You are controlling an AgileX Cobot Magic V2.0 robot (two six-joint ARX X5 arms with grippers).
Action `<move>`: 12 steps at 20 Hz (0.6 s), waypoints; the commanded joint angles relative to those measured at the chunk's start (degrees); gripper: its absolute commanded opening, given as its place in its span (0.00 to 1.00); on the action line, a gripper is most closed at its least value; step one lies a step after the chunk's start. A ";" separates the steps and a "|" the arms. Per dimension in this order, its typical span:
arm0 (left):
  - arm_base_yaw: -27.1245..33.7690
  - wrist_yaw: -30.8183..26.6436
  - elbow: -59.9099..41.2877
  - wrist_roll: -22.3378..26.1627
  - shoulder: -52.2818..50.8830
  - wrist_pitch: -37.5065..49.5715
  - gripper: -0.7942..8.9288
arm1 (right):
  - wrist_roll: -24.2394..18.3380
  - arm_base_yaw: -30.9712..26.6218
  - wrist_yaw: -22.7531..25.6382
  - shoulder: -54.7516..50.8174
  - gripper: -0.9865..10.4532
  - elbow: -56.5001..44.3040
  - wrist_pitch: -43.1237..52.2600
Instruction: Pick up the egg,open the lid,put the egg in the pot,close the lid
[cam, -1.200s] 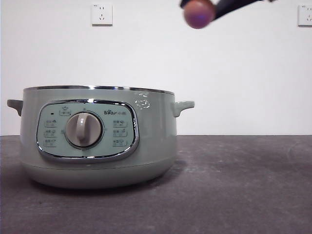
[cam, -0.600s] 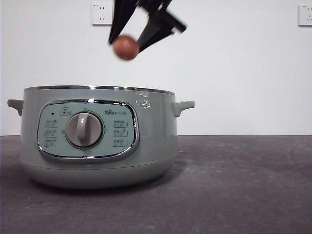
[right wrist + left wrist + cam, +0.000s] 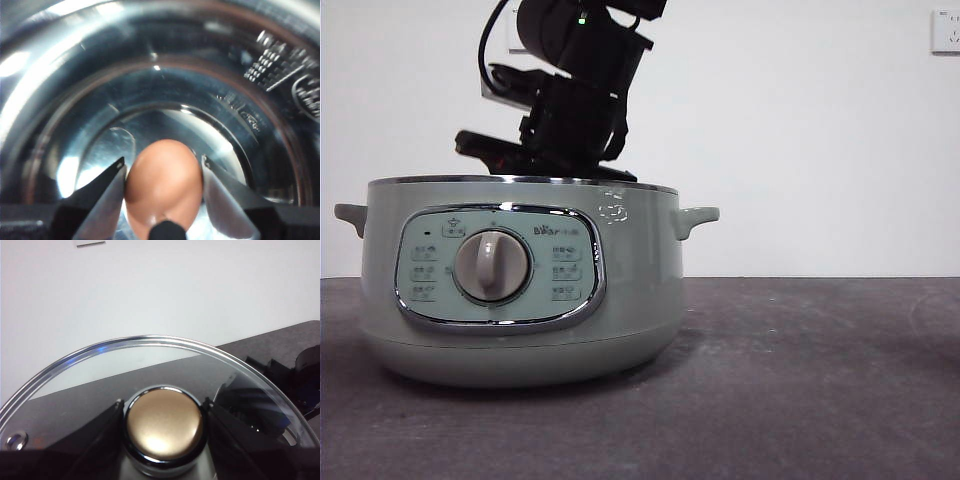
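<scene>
The sage-green pot [image 3: 520, 290] stands on the table at the left, without its lid. My right arm [image 3: 570, 110] reaches down into it from above. In the right wrist view my right gripper [image 3: 162, 167] is shut on the reddish-brown egg [image 3: 162, 185], inside the pot's shiny steel bowl [image 3: 150, 85]. I cannot tell whether the egg touches the bottom. The egg is hidden in the front view. In the left wrist view my left gripper [image 3: 161, 405] is shut on the knob [image 3: 164, 422] of the glass lid [image 3: 150, 360] and holds it off the pot, out of the front view.
The dark table [image 3: 800, 380] stretches to the right of the pot. A white wall with a socket [image 3: 947, 30] stands behind. Part of the right arm [image 3: 300, 375] shows dark beside the lid in the left wrist view.
My right gripper has carried the egg from the upper right leftward and down into the pot. The egg no longer shows in the front view.
</scene>
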 commanded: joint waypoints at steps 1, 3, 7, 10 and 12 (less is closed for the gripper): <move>0.00 -0.15 0.79 0.85 -0.61 2.86 0.07 | -1.49 0.20 1.09 1.73 0.08 0.22 -0.13; 0.00 -0.17 0.79 0.85 -0.61 2.86 0.07 | -1.68 0.20 0.98 1.95 0.08 0.22 -1.53; 0.00 -0.17 0.79 0.87 -0.61 2.71 0.07 | -2.03 0.24 0.96 1.95 0.17 0.22 -2.29; 0.00 -0.20 0.76 0.87 -0.59 0.83 0.07 | -0.87 0.24 1.18 1.95 0.43 0.22 -1.03; 0.00 -0.20 0.76 0.87 -0.48 0.44 0.07 | -0.31 0.26 1.16 1.92 0.43 0.22 -0.61</move>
